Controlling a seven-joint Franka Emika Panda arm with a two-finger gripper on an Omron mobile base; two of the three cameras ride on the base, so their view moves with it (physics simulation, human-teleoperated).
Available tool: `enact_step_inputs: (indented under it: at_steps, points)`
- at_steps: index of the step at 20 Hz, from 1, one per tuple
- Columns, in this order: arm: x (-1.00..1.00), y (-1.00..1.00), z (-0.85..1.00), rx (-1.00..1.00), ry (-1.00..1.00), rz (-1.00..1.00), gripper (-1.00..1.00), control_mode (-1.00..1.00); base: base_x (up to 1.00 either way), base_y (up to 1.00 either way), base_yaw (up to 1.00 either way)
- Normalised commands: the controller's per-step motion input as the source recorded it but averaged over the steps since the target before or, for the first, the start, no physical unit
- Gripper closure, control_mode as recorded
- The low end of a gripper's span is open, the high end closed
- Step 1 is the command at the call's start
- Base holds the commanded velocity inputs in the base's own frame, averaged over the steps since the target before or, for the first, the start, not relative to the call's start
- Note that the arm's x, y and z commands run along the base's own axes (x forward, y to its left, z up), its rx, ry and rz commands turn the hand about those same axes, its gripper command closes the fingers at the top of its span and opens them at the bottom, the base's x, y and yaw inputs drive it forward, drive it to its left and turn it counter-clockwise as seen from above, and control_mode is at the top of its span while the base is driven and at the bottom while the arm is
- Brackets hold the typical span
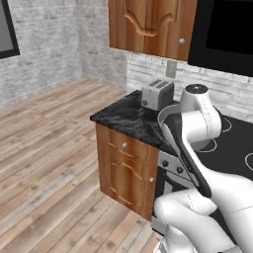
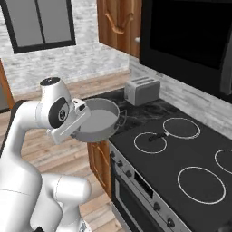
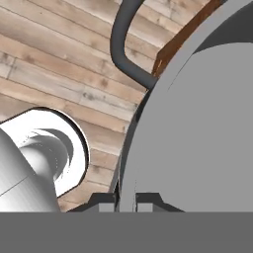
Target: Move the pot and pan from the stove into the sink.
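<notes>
The grey pot hangs tilted in the air off the stove's left edge, over the counter corner and the floor. My gripper is shut on its near rim. In the hand view the fingertips pinch the pot wall, and one dark loop handle curves above. In the left base view my arm hides most of the pot. The flat black pan lies on the stove's back left burner, its short handle pointing forward. The sink is out of view.
A steel toaster stands on the black marble counter left of the stove. Wooden wall cabinets and a black appliance hang above. Knobs line the stove front. Wood floor lies to the left.
</notes>
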Motion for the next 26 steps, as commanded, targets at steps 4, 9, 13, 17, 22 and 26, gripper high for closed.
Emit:
enact_step_inputs:
  at_steps: [4,9,13,17,22,26]
  points:
    - [0.00,0.00,0.00,0.00,0.00,0.00,1.00,1.00,-0.05,-0.03,0.50]
    - [0.00,0.00,0.00,0.00,0.00,0.00,1.00,1.00,-0.02,0.00,0.50]
    - [0.00,0.00,0.00,0.00,0.00,0.00,1.00,1.00,-0.04,-0.03,0.50]
    - [0.00,0.00,0.00,0.00,0.00,0.00,1.00,1.00,-0.07,-0.07,0.48]
    - [0.00,0.00,0.00,0.00,0.00,0.00,1.00,1.00,-0.12,-0.10,0.34]
    - [0.00,0.00,0.00,0.00,0.00,0.00,1.00,1.00,0.02,0.00,0.00]
